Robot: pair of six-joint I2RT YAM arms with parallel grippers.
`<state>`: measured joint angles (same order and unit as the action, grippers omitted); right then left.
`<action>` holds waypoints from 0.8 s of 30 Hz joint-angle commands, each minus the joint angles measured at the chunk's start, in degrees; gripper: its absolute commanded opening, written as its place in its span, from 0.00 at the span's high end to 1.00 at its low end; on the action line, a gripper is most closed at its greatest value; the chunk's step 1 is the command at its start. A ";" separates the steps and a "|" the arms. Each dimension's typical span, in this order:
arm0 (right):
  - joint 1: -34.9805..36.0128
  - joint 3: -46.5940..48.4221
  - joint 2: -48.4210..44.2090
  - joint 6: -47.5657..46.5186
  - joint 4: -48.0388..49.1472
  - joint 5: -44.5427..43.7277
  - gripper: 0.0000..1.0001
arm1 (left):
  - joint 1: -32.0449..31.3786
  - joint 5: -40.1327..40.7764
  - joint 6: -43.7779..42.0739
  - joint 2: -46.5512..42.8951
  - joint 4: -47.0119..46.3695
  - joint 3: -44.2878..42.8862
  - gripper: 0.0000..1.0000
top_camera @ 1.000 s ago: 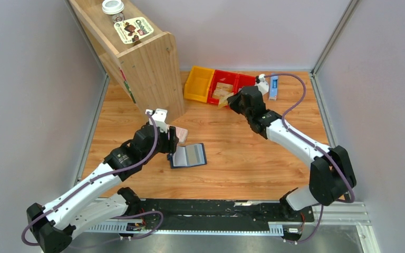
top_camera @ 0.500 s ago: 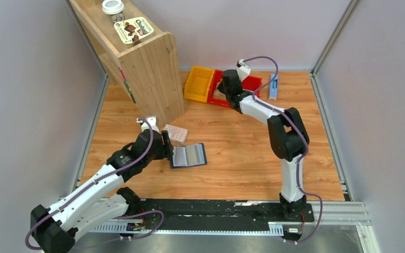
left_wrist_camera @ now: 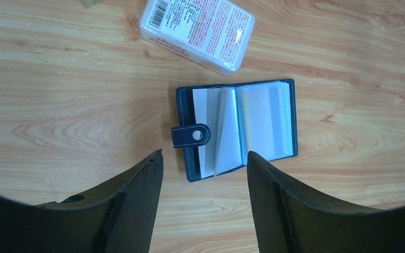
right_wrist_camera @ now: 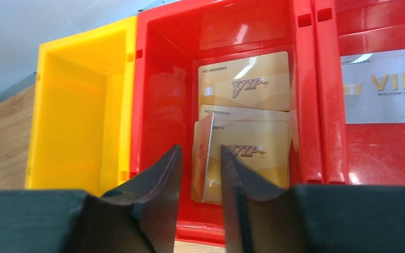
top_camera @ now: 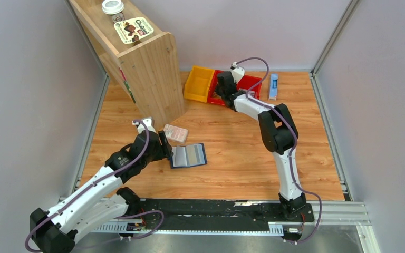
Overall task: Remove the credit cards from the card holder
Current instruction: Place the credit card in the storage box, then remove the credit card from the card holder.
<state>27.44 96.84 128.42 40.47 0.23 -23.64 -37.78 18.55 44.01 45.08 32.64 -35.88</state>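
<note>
The card holder (top_camera: 188, 155) is a navy wallet lying open on the wooden table, its pale pockets fanned out and its clasp tab to the left in the left wrist view (left_wrist_camera: 237, 129). My left gripper (top_camera: 166, 149) is open and empty just left of it, its tips (left_wrist_camera: 204, 158) short of the wallet's near edge. My right gripper (top_camera: 222, 90) hangs over a red bin (top_camera: 250, 81), jaws narrowly parted (right_wrist_camera: 200, 152). Gold credit cards (right_wrist_camera: 248, 84) lie in that bin. One card (right_wrist_camera: 203, 142) stands tilted on edge just beyond the fingertips, free of them.
A pink-and-white packet (top_camera: 175, 133) lies just behind the wallet, also in the left wrist view (left_wrist_camera: 198, 29). A yellow bin (top_camera: 198, 84) adjoins the red bin, and a silver card (right_wrist_camera: 385, 92) lies in the neighbouring red compartment. A wooden shelf (top_camera: 147, 68) stands at back left. A blue-and-white box (top_camera: 273, 87) lies at back right.
My right arm swung left over the red bin with a tan card, and the card now sits in the bin with the jaws parted. My left gripper drew back slightly from the wallet.
</note>
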 commanded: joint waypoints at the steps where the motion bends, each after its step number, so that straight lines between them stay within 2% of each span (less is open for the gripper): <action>1: -0.28 -0.68 -4.66 -4.34 0.04 -4.57 0.52 | 0.43 0.18 2.48 -1.83 1.46 0.55 0.33; 6: 0.24 -4.02 -12.03 -7.85 -4.09 -5.72 0.32 | 0.43 -0.35 3.54 -3.50 2.34 0.90 0.33; 10: 1.38 -8.49 -19.24 -10.32 -8.57 -3.09 0.28 | 0.43 -2.10 3.19 -3.86 1.11 0.20 0.33; 14: 3.40 -13.86 -26.63 -10.76 -14.19 8.93 0.30 | 0.43 -7.19 2.57 -1.14 -2.75 -0.86 0.34; 17: 7.00 -19.30 -31.55 -10.50 -17.19 15.18 0.32 | 0.43 -11.07 1.96 3.77 -6.61 -1.65 0.40; 21: 13.06 -27.82 -37.18 -9.01 -17.63 19.85 0.36 | 0.43 -15.46 2.22 9.92 -12.50 -1.13 0.50; 24: 16.49 -32.57 -39.29 -6.46 -17.11 22.40 0.43 | 0.43 -16.61 2.31 14.06 -14.62 -1.21 0.53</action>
<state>40.23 69.56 91.98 31.66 -14.76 -7.79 -37.71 6.17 46.22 55.24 24.80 -35.44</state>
